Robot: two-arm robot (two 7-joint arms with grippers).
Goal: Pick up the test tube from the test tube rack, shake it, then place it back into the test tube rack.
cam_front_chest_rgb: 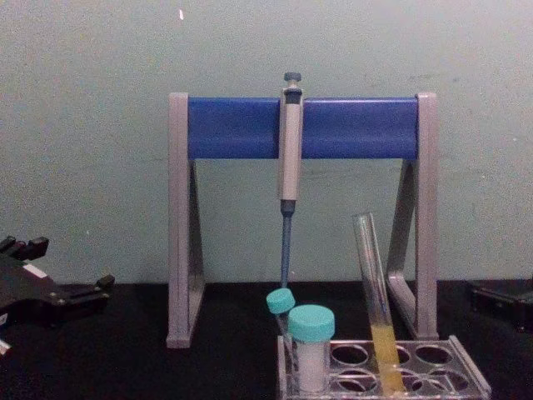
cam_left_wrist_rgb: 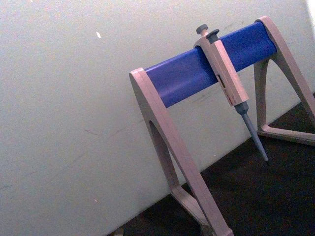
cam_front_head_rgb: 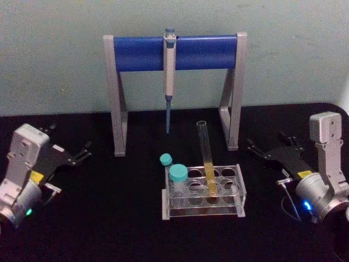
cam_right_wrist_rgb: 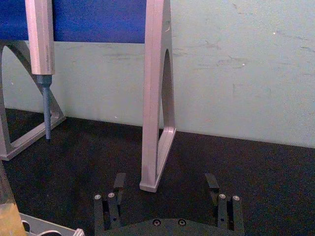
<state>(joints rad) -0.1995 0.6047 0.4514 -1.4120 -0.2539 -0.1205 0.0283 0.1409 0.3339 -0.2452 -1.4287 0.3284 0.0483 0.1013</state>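
My open, empty right gripper [cam_front_head_rgb: 265, 148] and open, empty left gripper [cam_front_head_rgb: 82, 152] flank the low clear plastic rack [cam_front_head_rgb: 240, 192], its near edge cut off in the chest view; the slim glass tube [cam_front_head_rgb: 206, 156] of yellow liquid leans inside.

clear glass test tube [cam_front_head_rgb: 206, 155] leans in a transparent plastic test tube rack [cam_front_head_rgb: 204, 191] on a matt black table [cam_front_head_rgb: 120, 218]; behind, a pipette stand [cam_front_head_rgb: 175, 52] of matt grey plastic legs and glossy blue bar.
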